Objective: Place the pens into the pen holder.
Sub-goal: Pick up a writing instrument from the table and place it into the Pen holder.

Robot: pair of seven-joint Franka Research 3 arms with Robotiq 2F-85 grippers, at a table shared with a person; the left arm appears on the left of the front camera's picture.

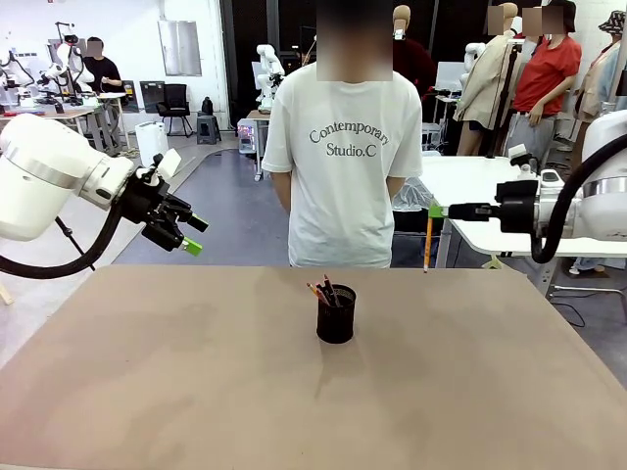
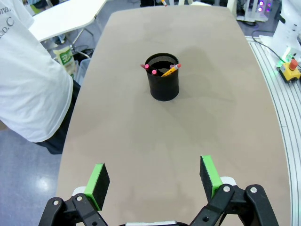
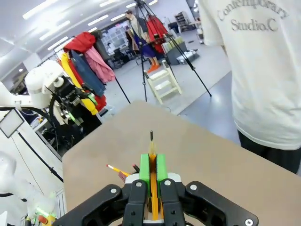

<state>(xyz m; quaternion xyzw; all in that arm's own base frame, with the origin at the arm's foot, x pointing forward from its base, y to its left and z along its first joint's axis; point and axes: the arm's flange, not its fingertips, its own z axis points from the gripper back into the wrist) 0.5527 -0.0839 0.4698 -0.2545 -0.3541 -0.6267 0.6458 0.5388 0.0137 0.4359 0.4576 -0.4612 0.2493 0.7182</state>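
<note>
Green pads of the right gripper [image 3: 153, 170] are pressed together on an orange-yellow pencil [image 3: 153, 155], whose dark tip sticks out past the fingertips. From the front, that gripper [image 1: 438, 209] is raised at the right side above the far edge of the table [image 1: 147, 392], and the pencil [image 1: 428, 243] hangs straight down from it, tip up, clear of the tabletop and well to the right of the pen holder [image 1: 336, 314].

That small black mesh cup stands upright near the middle of the table. Pens [image 1: 323, 291] lean out of its top toward the left; the left wrist view shows the cup [image 2: 163, 79] with two pink-red ends [image 2: 150, 68] and another yellow pencil [image 2: 171, 70] resting against its rim.

On the other side, the left gripper [image 1: 193, 236] is raised off the left edge of the table with its jaws spread wide and nothing between them; its own camera shows the two green pads [image 2: 99, 181] far apart above bare tabletop, well short of the cup.

Across the table a person in a white T-shirt [image 1: 341, 176] stands just behind its far edge.
</note>
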